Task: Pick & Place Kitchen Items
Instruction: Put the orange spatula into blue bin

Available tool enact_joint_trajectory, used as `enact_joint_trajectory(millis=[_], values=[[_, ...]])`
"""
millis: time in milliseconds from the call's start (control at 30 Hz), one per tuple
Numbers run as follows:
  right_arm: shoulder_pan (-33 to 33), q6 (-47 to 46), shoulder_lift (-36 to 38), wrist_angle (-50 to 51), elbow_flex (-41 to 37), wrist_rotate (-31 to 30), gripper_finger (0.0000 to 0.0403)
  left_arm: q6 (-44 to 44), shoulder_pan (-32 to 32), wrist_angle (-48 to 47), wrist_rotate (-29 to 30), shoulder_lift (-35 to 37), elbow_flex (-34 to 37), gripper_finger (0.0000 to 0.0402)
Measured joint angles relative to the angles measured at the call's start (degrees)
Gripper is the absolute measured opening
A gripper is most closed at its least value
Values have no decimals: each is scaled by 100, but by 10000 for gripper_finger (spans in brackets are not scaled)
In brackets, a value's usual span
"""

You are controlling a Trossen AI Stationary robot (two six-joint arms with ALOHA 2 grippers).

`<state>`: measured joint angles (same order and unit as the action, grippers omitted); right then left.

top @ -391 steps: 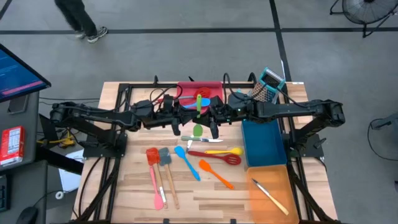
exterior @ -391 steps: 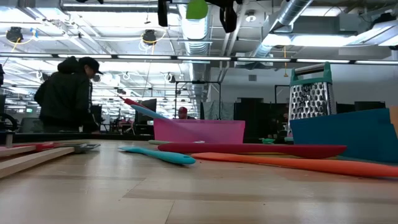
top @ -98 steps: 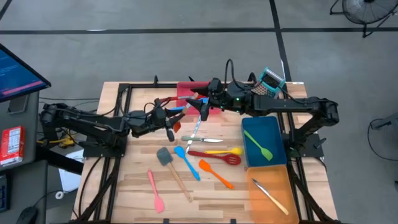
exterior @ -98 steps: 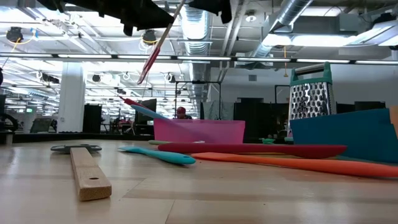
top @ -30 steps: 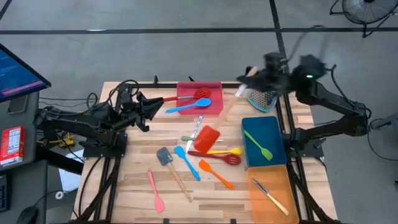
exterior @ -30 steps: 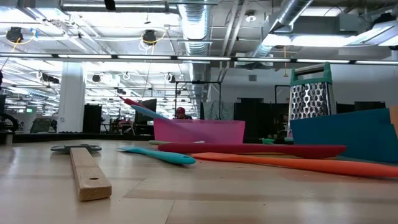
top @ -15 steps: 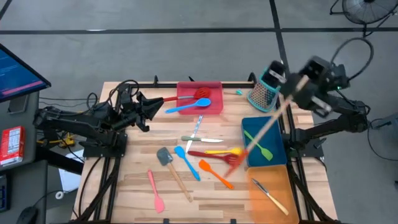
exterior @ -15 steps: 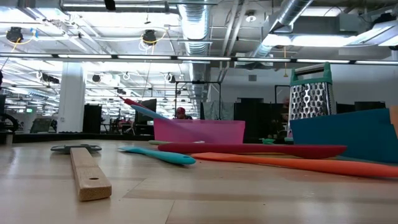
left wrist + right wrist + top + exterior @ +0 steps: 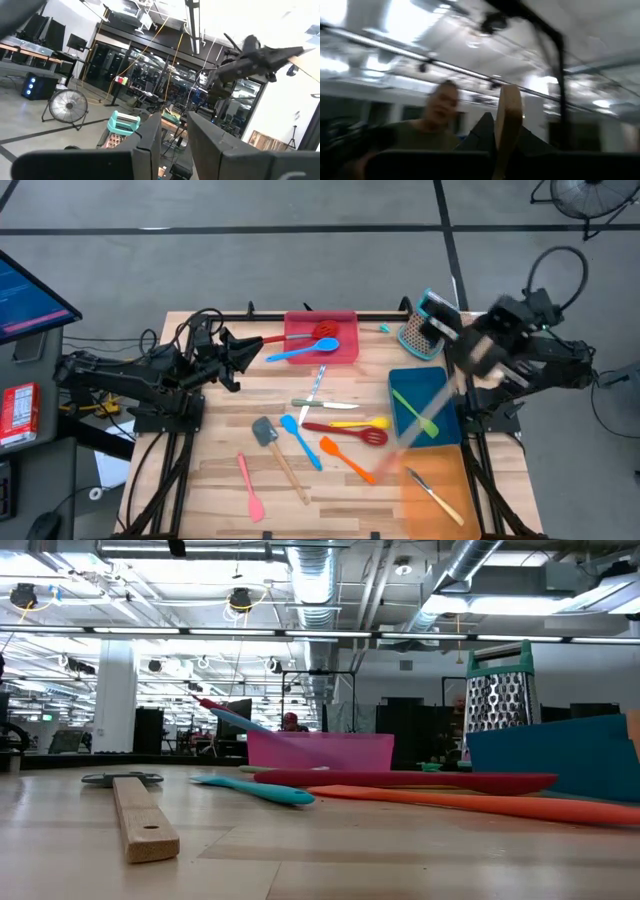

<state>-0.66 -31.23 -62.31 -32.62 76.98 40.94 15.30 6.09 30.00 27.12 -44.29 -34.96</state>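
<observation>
Seen from above, a pale wooden table (image 9: pixel 210 490) carries trays and scattered utensils. At about three o'clock the right gripper (image 9: pixel 478 352) is raised over the table's edge, its fingers clamped on the wooden handle (image 9: pixel 507 125) of a long utensil that streaks, blurred, down toward the open blue rectangular tray (image 9: pixel 425 412); the utensil's head cannot be made out. A green spatula (image 9: pixel 414 411) lies in that tray. At nine o'clock the left gripper (image 9: pixel 244 352) hangs by the red tray (image 9: pixel 321 337), fingers (image 9: pixel 150 135) slightly parted and empty. Near the centre lie a long red slotted turner (image 9: pixel 346 432), an orange spatula (image 9: pixel 346 458) and a blue spoon (image 9: pixel 301 440).
</observation>
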Motion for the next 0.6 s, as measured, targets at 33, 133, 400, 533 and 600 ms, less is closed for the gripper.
enact_joint_trajectory(millis=[33, 133, 400, 533, 600], values=[[141, 27, 82, 403, -1, -355, 4, 1, 0, 0, 2, 0, 0, 76], [606, 12, 314, 2061, 111, -1612, 7, 3, 0, 0, 1, 0, 0, 76], [1458, -451, 278, 6772, 672, -3780, 4, 4, 0, 0, 4, 0, 0, 76], [1763, -643, 195, 8094, 673, -4007, 4, 2, 0, 0, 4, 0, 0, 76], [1916, -753, 123, 8960, 674, -4268, 4, 3, 0, 2, 6, 0, 0, 76]])
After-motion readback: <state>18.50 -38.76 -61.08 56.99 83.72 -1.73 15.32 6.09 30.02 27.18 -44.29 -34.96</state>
